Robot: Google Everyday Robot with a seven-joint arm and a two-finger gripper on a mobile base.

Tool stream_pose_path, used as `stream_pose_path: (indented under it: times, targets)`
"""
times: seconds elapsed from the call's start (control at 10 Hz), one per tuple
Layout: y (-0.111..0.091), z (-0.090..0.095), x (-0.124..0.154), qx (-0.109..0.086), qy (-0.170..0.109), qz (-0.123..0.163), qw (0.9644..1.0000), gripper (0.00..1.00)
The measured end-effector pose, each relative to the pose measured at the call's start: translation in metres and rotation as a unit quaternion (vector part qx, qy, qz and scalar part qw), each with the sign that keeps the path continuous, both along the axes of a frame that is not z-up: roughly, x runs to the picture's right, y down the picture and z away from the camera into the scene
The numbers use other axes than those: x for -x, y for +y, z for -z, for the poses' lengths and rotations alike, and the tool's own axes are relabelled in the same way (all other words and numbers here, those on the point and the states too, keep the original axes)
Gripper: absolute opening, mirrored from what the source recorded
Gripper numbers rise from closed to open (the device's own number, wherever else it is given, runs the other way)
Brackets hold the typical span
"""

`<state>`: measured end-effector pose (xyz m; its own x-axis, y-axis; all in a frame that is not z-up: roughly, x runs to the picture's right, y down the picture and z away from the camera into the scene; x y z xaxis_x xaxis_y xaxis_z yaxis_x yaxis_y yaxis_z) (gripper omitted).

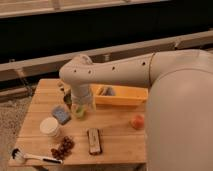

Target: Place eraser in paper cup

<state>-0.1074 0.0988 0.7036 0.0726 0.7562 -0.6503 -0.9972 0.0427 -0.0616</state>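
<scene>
The eraser, a dark block with a lighter patch, lies flat on the wooden table near its front edge. The paper cup, short and white, stands upright at the front left. They are apart, with a gap of bare table between them. My gripper hangs from the white arm over the back-middle of the table, right above the small green cup. It is well behind the eraser and to the right of the paper cup, and partly hidden by the wrist.
A blue-grey sponge lies between the paper cup and the green cup. A yellow tray sits at the back. An orange fruit is at the right. Dark grapes and a white-headed brush lie at the front left.
</scene>
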Motion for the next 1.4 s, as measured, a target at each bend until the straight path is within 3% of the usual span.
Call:
stream_pose_path:
  times: [0.5,0.7,0.8,1.0,1.1,1.4]
  targets:
    - [0.008,-0.002,-0.004,0.002,0.001,-0.001,1.0,0.65]
    - [0.034,-0.009,-0.015,0.001,-0.001,0.002,1.0,0.65]
    - [0.057,-0.015,-0.018,-0.002,-0.005,0.013,0.9999,0.65]
    - [0.085,-0.022,-0.019,-0.002,-0.014,0.029,0.9995,0.65]
    - [0.114,-0.031,-0.024,0.001,-0.019,0.047,0.9987,0.65]
    - [0.124,-0.041,-0.031,0.007,-0.01,0.055,0.9984,0.65]
